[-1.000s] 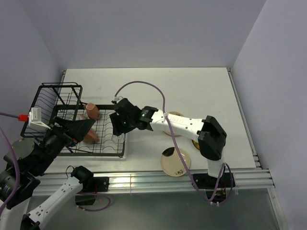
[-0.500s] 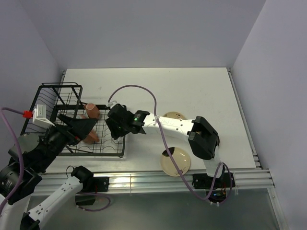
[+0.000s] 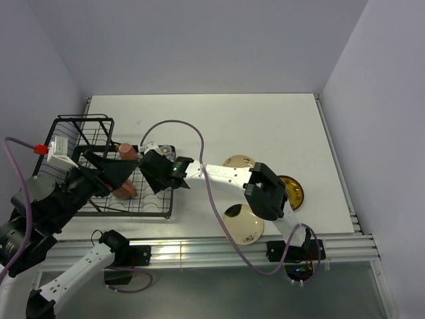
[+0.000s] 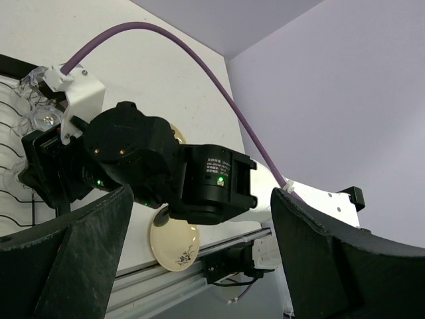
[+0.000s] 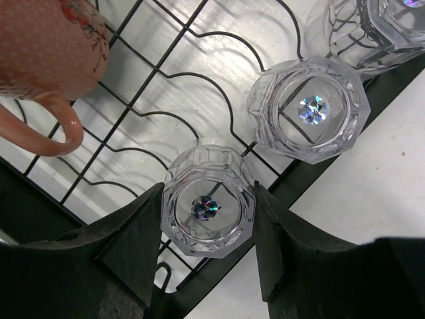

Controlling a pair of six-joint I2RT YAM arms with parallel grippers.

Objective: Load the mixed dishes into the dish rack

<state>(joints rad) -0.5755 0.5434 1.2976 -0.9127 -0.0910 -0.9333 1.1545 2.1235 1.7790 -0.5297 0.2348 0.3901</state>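
Top view: my right hand [image 3: 157, 174] reaches left over the dish rack [image 3: 83, 119], near right corner, to load the grid beside a pink mug [image 3: 126, 153].
Left wrist: my left hand [image 4: 200, 194] gapes wide, empty.
Right wrist: fingers [image 5: 133, 252] pinch, I think, the clear glass [image 5: 208, 206] between them, upside down over the edge wires.

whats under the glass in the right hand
Under the glass gripped by the right hand, the dish rack wires show, with white table below. Whether its rim touches the wires is hidden.
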